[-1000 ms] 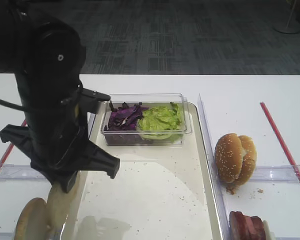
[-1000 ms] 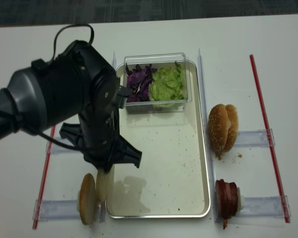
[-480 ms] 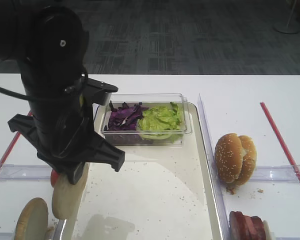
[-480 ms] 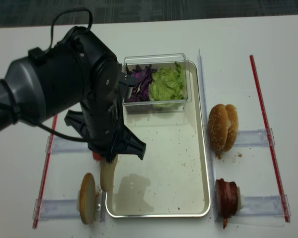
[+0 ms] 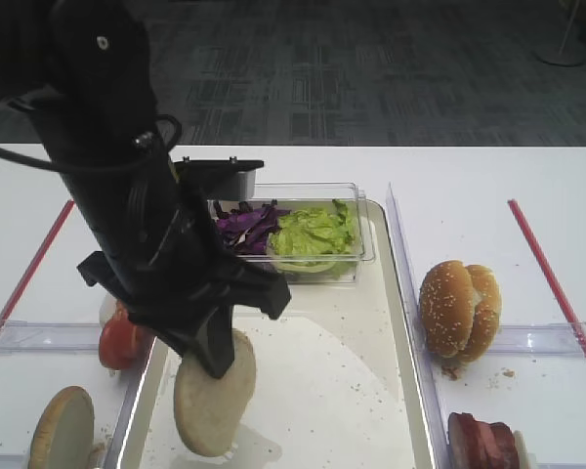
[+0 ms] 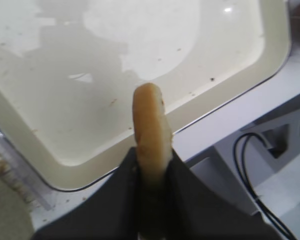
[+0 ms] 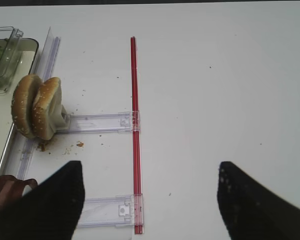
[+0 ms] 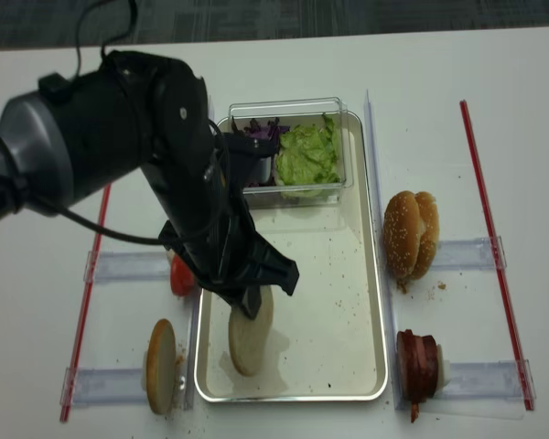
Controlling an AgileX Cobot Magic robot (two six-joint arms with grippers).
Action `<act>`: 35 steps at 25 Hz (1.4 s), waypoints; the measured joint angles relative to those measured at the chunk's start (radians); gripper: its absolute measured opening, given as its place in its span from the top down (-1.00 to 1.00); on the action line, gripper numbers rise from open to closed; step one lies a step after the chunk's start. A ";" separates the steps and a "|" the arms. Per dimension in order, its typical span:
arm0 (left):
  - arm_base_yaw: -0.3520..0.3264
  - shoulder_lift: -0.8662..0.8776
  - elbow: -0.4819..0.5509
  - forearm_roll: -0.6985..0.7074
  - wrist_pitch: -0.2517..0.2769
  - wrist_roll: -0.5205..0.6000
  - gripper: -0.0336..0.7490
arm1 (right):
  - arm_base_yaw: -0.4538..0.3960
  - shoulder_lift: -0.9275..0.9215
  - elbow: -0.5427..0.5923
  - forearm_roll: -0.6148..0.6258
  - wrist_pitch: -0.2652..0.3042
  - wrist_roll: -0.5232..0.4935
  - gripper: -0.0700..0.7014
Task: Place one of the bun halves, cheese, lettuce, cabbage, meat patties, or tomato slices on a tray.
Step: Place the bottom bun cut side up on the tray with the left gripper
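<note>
The left gripper [image 6: 151,170] is pinching the flat bun half [image 5: 213,393] by its upper edge, so the pale disc hangs on edge below the jaws, over the near-left part of the tray [image 5: 396,293]. In the left wrist view the bun's thin tan rim sticks out between the dark fingers above the tray's cream base; whether its lower edge already touches the base cannot be told. Taking the tray as the landmark: the clear tub holding purple cabbage [image 5: 242,224] and green lettuce [image 5: 314,233] sits at its far end, the sesame buns [image 5: 458,308] stand just beyond its right rim, the meat patties [image 5: 482,442] lie off its near-right corner, a red tomato slice [image 5: 121,340] shows just outside its left rim, and another bun half [image 5: 61,430] stands off its near-left corner. The right gripper [image 7: 147,200] hangs spread wide and empty, well right of the tray. The carry is still under way; lowering and release remain.
</note>
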 joint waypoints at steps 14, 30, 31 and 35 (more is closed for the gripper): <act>0.286 0.044 -0.002 -0.536 0.056 0.540 0.76 | 0.000 0.000 0.000 0.000 0.000 0.000 -0.66; 0.310 0.240 -0.002 -0.656 0.044 0.770 0.76 | 0.000 0.000 0.000 0.000 0.000 0.000 -0.66; 0.310 0.253 -0.002 -0.662 0.042 0.775 0.76 | 0.000 0.000 0.000 0.000 0.000 0.000 -0.66; 0.310 0.295 -0.002 -0.673 0.037 0.779 0.77 | 0.000 0.000 0.000 0.000 0.000 0.000 -0.66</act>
